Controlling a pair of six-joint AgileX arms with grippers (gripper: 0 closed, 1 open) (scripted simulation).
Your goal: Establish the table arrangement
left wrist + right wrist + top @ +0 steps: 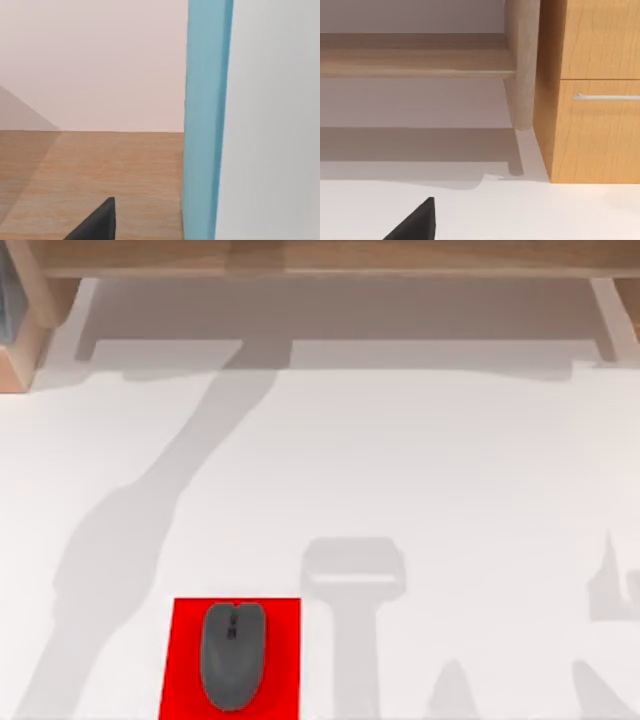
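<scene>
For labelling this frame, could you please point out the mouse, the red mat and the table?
mouse (232, 657): top view, middle of its grey back.
red mat (282, 660): top view, bare strip right of the mouse.
table (450, 460): top view, bare white surface.

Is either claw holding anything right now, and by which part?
Cannot be told. The dark grey computer mouse lies untouched on the small red rectangular mat on the white table.
</scene>
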